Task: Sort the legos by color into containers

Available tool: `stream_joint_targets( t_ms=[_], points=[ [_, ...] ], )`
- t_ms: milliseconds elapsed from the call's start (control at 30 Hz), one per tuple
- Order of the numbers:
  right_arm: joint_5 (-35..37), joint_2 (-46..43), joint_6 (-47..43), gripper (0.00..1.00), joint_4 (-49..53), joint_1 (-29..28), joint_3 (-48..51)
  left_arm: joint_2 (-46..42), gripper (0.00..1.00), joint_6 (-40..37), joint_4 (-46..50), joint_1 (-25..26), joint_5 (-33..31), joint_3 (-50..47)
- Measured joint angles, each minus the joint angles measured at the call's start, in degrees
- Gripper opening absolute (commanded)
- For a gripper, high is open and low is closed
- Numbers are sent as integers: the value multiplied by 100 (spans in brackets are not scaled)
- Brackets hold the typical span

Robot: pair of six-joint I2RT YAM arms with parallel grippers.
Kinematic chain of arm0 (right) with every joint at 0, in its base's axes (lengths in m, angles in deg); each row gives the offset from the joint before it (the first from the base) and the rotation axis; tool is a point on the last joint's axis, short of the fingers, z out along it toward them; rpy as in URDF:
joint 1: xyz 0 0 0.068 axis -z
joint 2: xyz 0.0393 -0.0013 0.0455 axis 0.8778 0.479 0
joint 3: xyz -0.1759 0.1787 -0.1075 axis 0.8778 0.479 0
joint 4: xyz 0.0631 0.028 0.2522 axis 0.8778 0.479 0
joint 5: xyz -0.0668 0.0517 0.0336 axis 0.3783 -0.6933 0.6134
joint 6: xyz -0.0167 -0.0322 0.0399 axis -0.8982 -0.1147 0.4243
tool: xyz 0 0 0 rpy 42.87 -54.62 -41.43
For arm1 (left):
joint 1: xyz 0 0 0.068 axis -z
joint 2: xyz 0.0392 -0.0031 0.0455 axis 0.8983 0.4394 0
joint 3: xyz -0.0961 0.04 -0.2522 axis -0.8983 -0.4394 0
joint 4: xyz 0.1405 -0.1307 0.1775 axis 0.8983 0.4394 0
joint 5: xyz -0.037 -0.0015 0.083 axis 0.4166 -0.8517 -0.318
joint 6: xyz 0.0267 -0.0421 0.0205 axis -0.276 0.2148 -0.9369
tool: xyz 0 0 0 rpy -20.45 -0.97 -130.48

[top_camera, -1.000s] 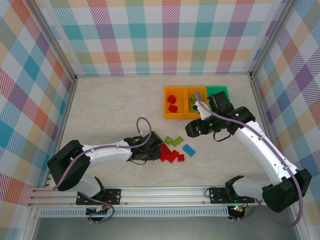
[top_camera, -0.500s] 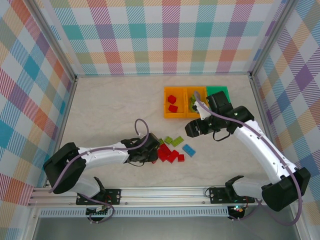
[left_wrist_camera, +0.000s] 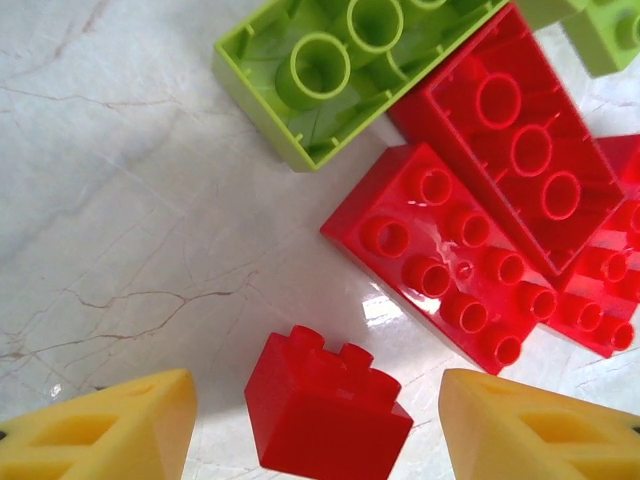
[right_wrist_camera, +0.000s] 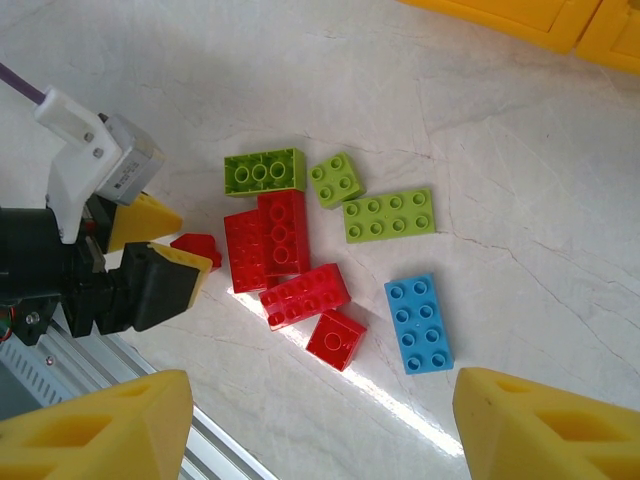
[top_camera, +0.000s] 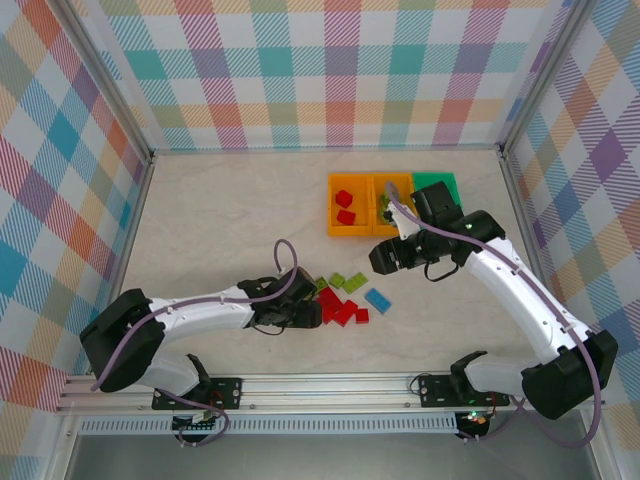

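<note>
Left arm point(top_camera: 200, 308) and right arm point(top_camera: 520, 290) are glossy white tubes with black joints, a purple cable point(top_camera: 281, 241) along each (fingertips point(left_wrist_camera: 110, 425) are yellow wedges).

The left pincer point(top_camera: 310, 309) sits low beside the red legos point(top_camera: 341, 309) on the worktop point(top_camera: 220, 220); the right pincer point(top_camera: 384, 257) hangs near the containers point(top_camera: 350, 233).

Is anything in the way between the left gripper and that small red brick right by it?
Nothing visible. The small red brick lies on the table between the left gripper's open fingers, with a bare gap on each side. The larger red bricks lie just beyond it, apart from it.
</note>
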State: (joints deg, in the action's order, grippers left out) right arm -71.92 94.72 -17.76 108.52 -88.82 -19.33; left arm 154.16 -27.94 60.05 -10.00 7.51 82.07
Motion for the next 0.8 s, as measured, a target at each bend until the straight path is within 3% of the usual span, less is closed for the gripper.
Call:
stream_joint_targets(
  t_ms=[100,333,667,800],
  points=[
    [0,11,4,70,0,-2,0,234,57,-94,-28,0,0,0],
    [-4,31,2,69,26,-2,0,315,29,-177,50,0,-199,17],
    [-999,35,-125,70,461,-149,133,-85,20,-122,177,-2,-518,170],
    [-1191,2,-4,72,149,-175,304,-39,20,-424,142,-24,-791,1091]
  ],
)
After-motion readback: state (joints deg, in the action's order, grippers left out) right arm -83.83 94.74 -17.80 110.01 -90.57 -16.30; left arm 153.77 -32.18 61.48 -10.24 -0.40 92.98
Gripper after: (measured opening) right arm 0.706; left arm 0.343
